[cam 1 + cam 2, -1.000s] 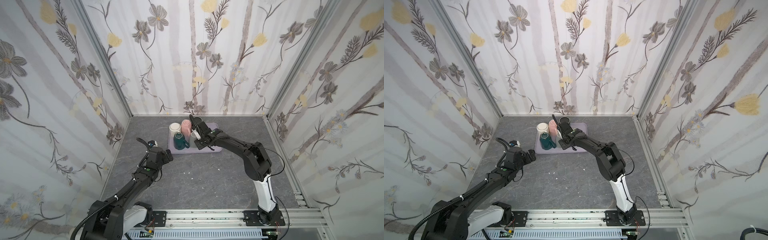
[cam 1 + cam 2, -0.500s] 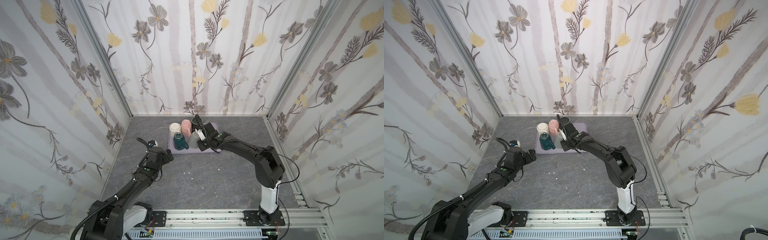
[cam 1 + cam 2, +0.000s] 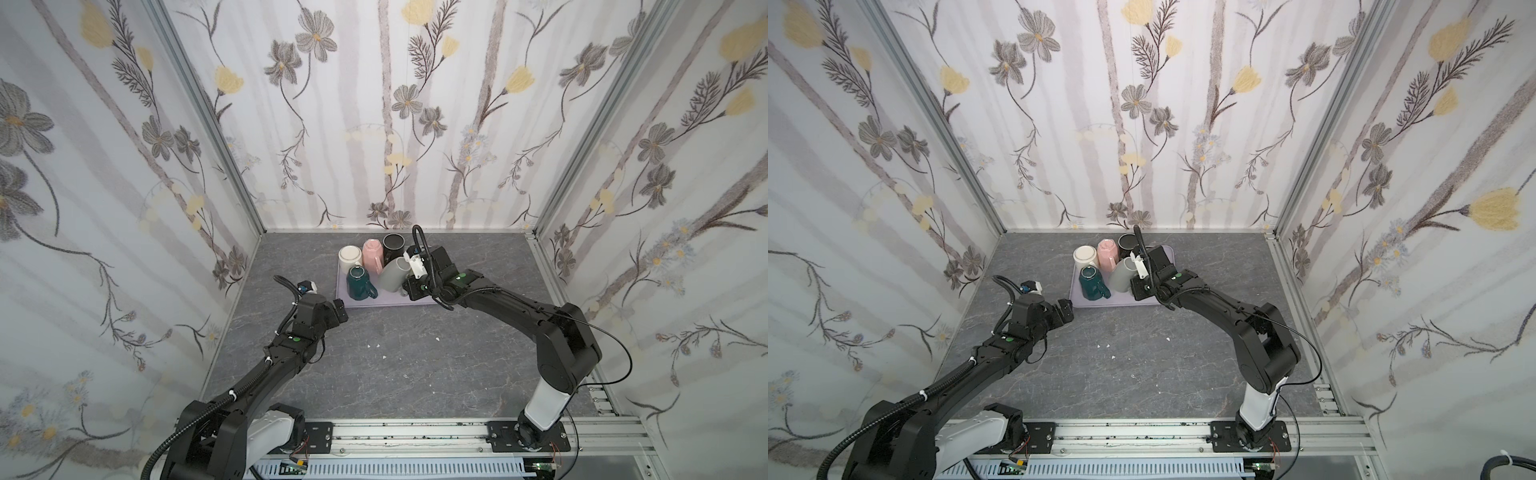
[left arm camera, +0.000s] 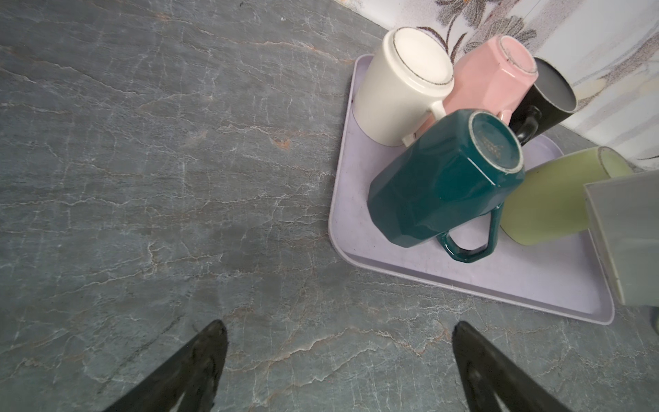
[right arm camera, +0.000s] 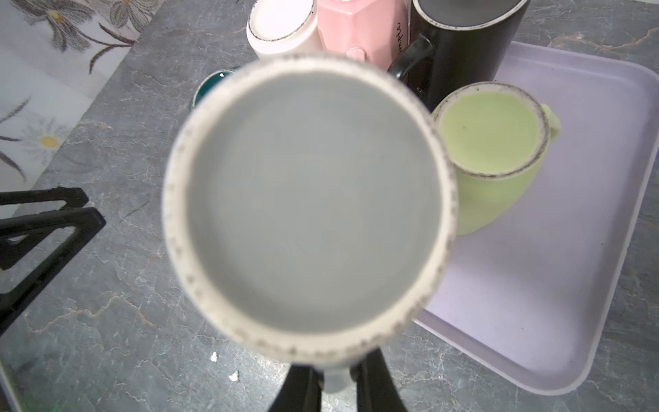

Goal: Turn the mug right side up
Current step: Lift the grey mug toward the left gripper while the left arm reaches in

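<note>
Right fingers clenched on grey mug handle, mug lifted and tilted over tray edge, near green mug; left fingers released above bench. Rotate wrist slowly until mouth faces up, set down on bare tray

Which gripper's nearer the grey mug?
Right. The right gripper is shut on the handle of the grey mug; the left gripper hangs open over the table, off the tray.

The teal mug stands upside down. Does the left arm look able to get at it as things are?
Probably yes: the open left end effector faces the teal mug, which stands at the near corner of the tray, with only bare table between them.
</note>
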You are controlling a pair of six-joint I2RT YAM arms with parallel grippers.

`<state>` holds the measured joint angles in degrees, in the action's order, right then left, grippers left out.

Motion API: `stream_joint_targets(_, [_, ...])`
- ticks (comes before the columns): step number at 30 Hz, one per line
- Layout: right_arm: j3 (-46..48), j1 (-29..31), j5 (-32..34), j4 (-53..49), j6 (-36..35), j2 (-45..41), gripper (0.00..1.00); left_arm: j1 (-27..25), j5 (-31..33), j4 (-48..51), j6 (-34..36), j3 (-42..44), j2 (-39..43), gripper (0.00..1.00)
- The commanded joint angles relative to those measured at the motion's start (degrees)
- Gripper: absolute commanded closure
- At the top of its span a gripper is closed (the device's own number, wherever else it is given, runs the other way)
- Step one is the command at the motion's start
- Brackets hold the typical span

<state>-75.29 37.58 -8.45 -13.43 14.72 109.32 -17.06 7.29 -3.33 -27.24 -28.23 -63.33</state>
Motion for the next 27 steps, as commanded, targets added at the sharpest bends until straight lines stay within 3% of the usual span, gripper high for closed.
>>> stream_joint_targets(1, [1.1,-0.5,-2.4,7.3,1.8,-2.1,1.0,0.0,-0.2,-1.8,-1.0,-0.1,-0.4,0.0])
stream_joint_targets(9, [6.1,-2.0,-5.8,12.3,4.7,-7.2,1.0,0.0,-1.6,0.7,-3.4,-1.9,1.4,0.0])
stream_joint_targets(19, [10.3,-2.7,-7.3,14.6,6.0,-13.0,1.0,-2.8,-8.7,0.5,-7.3,-7.6,0.6,0.0])
stream_joint_targets(27, [15.9,-4.7,-13.1,20.6,10.0,-20.3,1.0,-8.3,-23.2,-16.1,-10.4,-8.8,-3.0,0.0])
